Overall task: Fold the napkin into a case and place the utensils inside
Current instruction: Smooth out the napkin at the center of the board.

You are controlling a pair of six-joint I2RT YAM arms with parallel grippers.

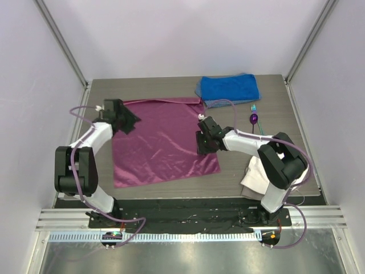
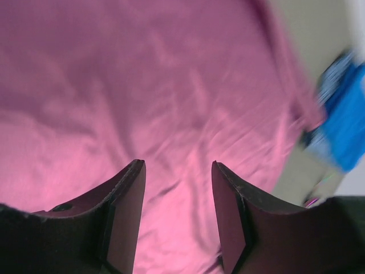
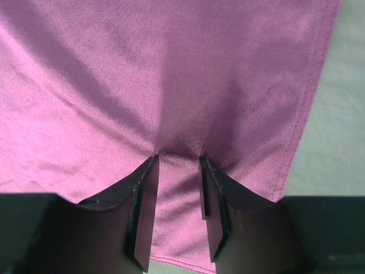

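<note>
Both open: left pincer [image 2: 178,164] above napkin [image 1: 165,142], right pincer [image 3: 178,158] touching it.

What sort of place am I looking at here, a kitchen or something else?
Likely a robot lab test booth, not a kitchen: a left arm and right arm bolted at a table, plain white walls boxing it in.

The top view looks down from above and behind the arm bases toward the table's [image 1: 142,88] far edge, far enough back to take in the whole surface. The left wrist camera sits close over the napkin [image 2: 142,85], looking past the left gripper [image 2: 178,164] toward the far right corner, where the towel [image 2: 348,114] blurs. The right wrist camera is closer still, behind the right gripper [image 3: 178,158], facing the napkin's right edge. All three views share the napkin.
</note>
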